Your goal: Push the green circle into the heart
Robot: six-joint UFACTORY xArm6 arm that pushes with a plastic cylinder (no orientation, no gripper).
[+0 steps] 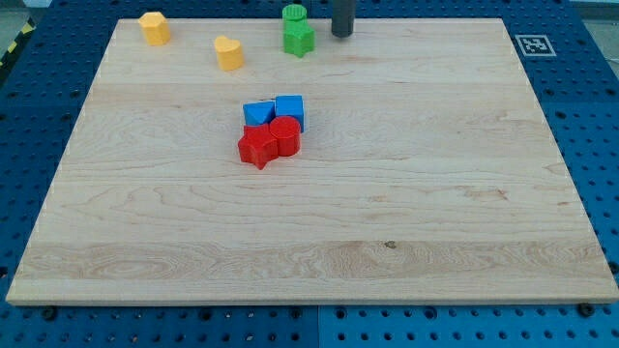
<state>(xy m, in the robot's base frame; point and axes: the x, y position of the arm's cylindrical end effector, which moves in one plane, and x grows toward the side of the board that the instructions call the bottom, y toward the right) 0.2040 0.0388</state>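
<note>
The green circle sits at the board's top edge, touching the green star just below it. The yellow heart lies to the left of the green star. My tip is at the top of the board, just right of the green circle and green star, a short gap from both.
A yellow hexagon-like block lies near the top left corner. A cluster sits near the middle: blue triangle-like block, blue cube, red star, red circle. A marker tag is off the board's top right.
</note>
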